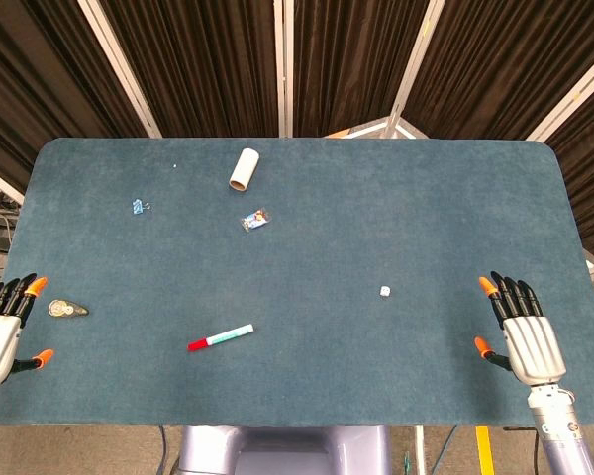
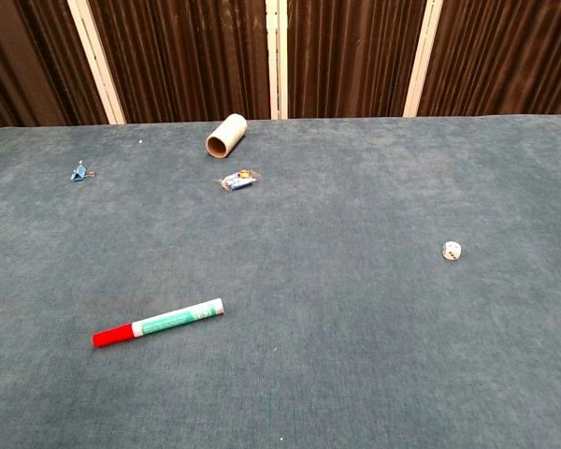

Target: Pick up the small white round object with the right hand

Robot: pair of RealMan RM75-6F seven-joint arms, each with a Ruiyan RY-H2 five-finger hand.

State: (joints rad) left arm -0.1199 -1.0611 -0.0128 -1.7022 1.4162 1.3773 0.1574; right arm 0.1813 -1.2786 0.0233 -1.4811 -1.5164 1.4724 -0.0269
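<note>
The small white round object [image 1: 384, 291] lies alone on the blue-grey table right of centre; the chest view shows the same object [image 2: 451, 250] with faint dark marks. My right hand [image 1: 520, 332] rests flat near the table's front right edge, fingers spread and pointing away, holding nothing, roughly a hand's length right of the object and nearer the front edge. My left hand [image 1: 2, 325] lies at the front left edge, fingers apart, empty. Neither hand appears in the chest view.
A red-capped marker [image 1: 220, 337] lies front centre-left. A cardboard tube [image 1: 244, 168], a small wrapped candy [image 1: 254, 221] and a blue binder clip [image 1: 139, 207] lie toward the back left. A small brass-coloured item [image 1: 66, 310] sits beside my left hand.
</note>
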